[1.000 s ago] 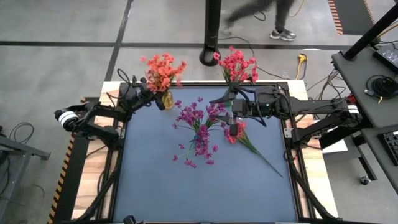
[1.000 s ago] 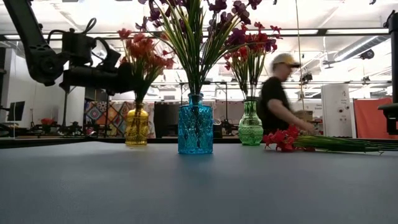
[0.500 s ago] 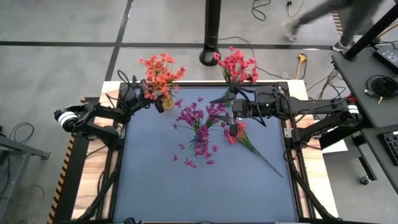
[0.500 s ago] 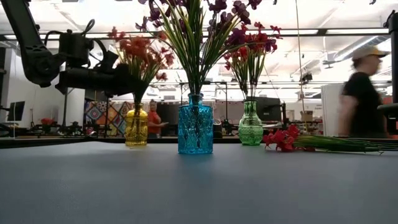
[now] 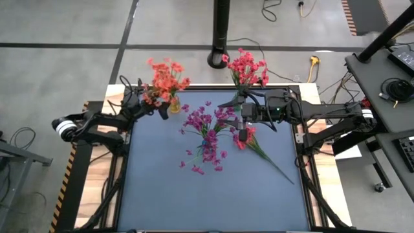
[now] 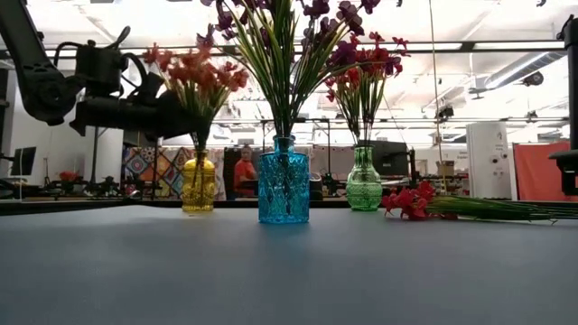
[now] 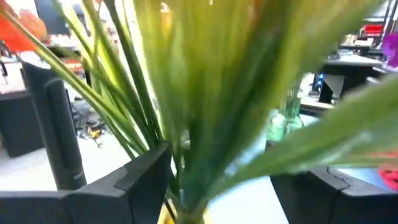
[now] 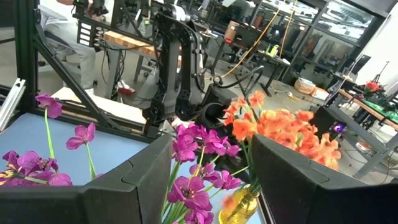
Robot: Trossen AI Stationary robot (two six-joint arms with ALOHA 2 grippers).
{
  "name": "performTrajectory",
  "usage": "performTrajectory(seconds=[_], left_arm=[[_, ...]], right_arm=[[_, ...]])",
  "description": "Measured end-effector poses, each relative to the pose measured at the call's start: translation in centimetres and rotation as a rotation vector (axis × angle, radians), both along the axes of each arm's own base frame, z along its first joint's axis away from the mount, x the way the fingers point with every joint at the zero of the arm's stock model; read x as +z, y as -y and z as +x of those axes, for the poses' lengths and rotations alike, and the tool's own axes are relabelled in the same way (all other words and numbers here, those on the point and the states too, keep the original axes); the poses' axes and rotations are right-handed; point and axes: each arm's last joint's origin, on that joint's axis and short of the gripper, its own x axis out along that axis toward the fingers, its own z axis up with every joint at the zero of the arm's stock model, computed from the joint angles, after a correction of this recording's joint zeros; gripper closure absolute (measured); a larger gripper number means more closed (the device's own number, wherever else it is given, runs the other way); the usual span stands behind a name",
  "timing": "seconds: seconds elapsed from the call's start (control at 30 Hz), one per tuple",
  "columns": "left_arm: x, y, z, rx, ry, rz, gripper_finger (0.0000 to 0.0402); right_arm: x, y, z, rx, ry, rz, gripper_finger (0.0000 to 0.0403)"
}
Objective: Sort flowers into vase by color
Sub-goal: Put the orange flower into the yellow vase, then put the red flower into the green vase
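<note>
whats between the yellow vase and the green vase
The blue vase holding the purple flowers stands between the yellow vase and the green vase; the low view shows the three in a row.

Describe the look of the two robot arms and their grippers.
Both arms are dark, nearly black, built of jointed segments with loose black cables looping along them. The left arm has a white cap at its outer joint. The left gripper and right gripper each end in two flat, angular black fingers.

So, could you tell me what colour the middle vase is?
The middle vase is blue patterned glass, clearest in the low view.
</note>
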Motion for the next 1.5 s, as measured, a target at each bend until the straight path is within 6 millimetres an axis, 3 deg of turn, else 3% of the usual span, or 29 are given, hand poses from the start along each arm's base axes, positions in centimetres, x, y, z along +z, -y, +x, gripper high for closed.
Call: performTrajectory(seconds=[0.53,1.07,1.27,1.5], left_arm=[[0.4,0.7,-0.7,0.002,-0.027,-0.019,0.0155],[1.1,2.2,-2.0,0.006,-0.088,-0.117,0.0114],[0.8,2.8,-2.7,0.070,-0.111,-0.381,0.0113],[0.4,4.7,-3.8,0.057,-0.368,-0.710,0.0113]], right_arm=[[0.0,0.0,0.0,0.000,0.000,0.001,0.0188],[0.1,0.0,0.0,0.000,0.005,-0.001,0.0188],[0.1,0.0,0.0,-0.001,0.006,0.005,0.0188],[-0.2,0.0,0.0,-0.021,-0.011,0.187,0.0188]])
